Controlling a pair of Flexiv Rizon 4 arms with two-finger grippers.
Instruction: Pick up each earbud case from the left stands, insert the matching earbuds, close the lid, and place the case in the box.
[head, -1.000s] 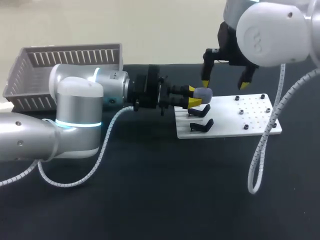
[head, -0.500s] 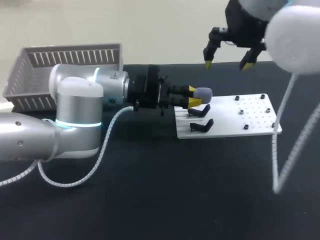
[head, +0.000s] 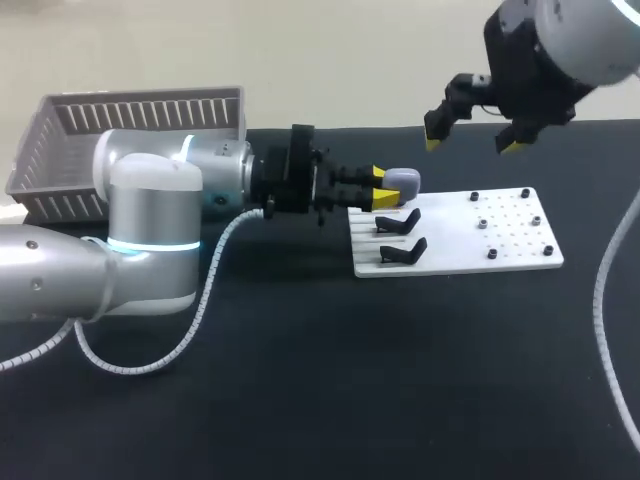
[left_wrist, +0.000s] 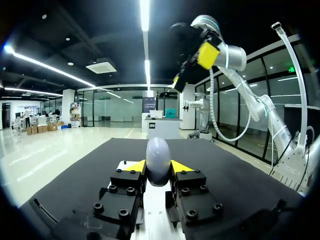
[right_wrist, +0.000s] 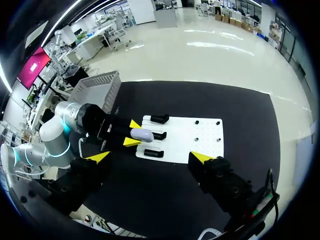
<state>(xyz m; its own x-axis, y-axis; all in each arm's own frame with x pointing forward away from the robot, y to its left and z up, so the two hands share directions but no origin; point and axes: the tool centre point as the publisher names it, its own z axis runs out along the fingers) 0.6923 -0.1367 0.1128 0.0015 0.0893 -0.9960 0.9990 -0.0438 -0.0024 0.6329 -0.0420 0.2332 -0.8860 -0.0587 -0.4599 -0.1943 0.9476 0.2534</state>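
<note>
Left hand clamped on grey earbud case, right hand spread apart, above white board

Earbud case: plain pale grey with a lilac cast.
Left claw: black fingers, bright yellow tips.
Right claw: black, yellow tips.
Stand board: white, dotted with black screws.
Stands: black.
Box: light grey, slatted walls.
Worktop: matt black.
Left arm: silver, cyan ring.

Silver left arm, white coiled cable, black gripper, 2 yellow tips.
</note>
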